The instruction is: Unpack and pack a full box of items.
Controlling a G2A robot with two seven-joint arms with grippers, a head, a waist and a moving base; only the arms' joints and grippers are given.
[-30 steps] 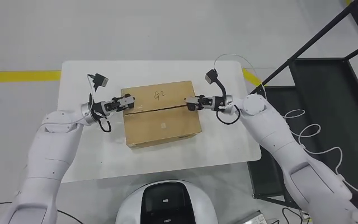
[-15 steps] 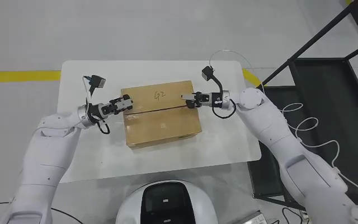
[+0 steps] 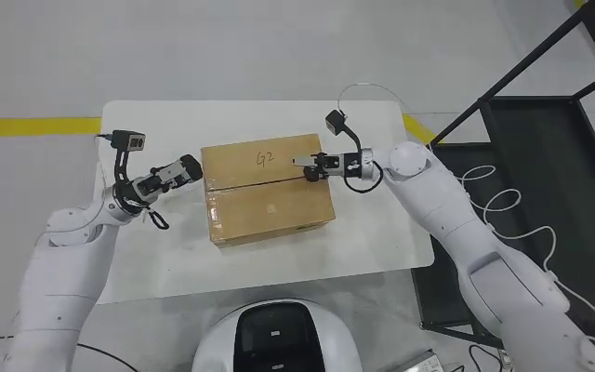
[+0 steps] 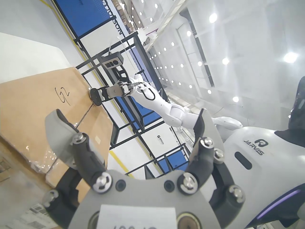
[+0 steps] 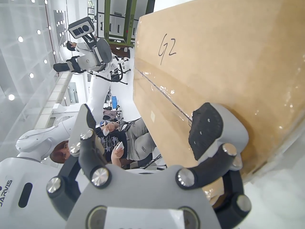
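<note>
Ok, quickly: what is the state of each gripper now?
Left gripper: open, holding nothing.
Right gripper: open, holding nothing, one finger over the box top.

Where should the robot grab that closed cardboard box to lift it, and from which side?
Probably its two short ends, left claw and right claw pressing in from opposite sides. The box is flat-topped and taped shut along the middle seam, with no handle or raised flap, and looks too wide for one claw.
</note>
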